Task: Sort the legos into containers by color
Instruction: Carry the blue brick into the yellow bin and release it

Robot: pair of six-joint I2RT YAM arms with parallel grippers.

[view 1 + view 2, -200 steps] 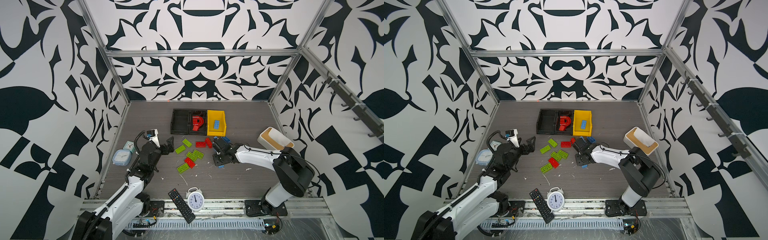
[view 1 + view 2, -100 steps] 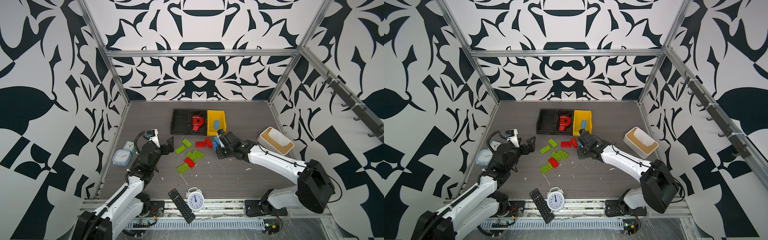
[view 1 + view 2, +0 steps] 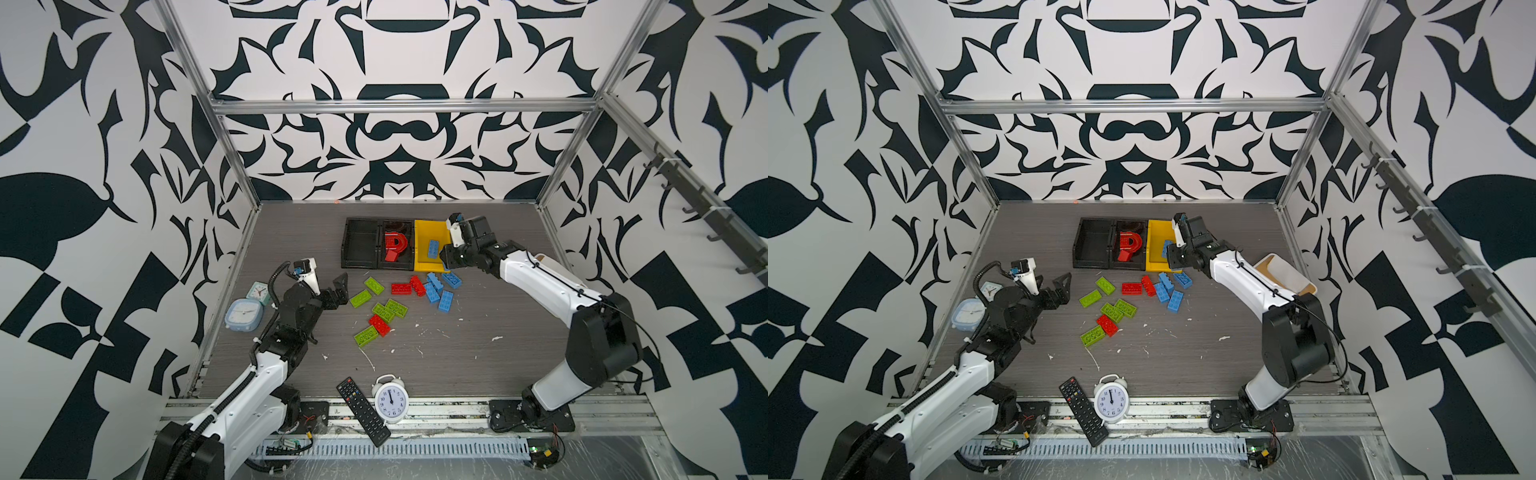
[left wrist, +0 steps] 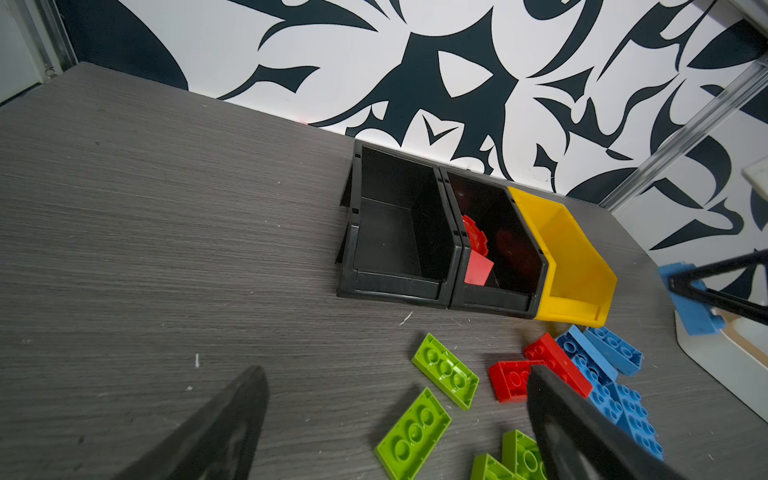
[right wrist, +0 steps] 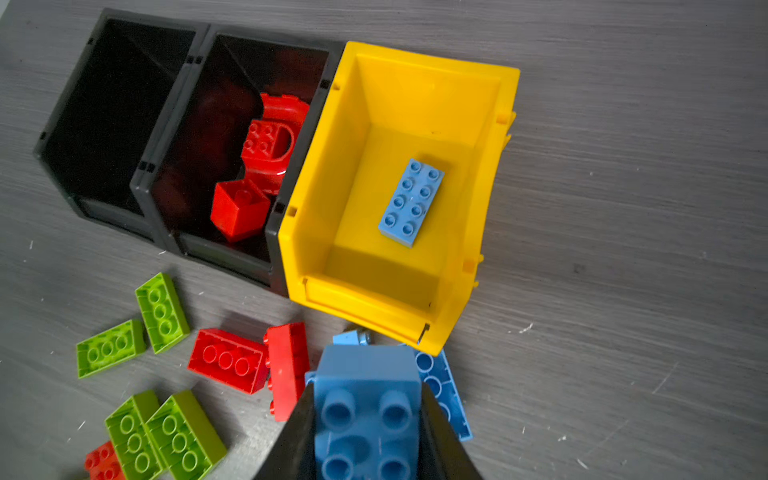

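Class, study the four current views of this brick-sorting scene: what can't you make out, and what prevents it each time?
The held blue brick: right wrist view, near end cut off by the picture's edge; in both top views the right gripper covers it.
The white box: left wrist view, cut off by the picture's edge.
The remote: button labels too small in both top views.

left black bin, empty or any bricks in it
Empty. The left black bin shows only bare floor in both wrist views; the red pieces lie in the neighbouring black bin.
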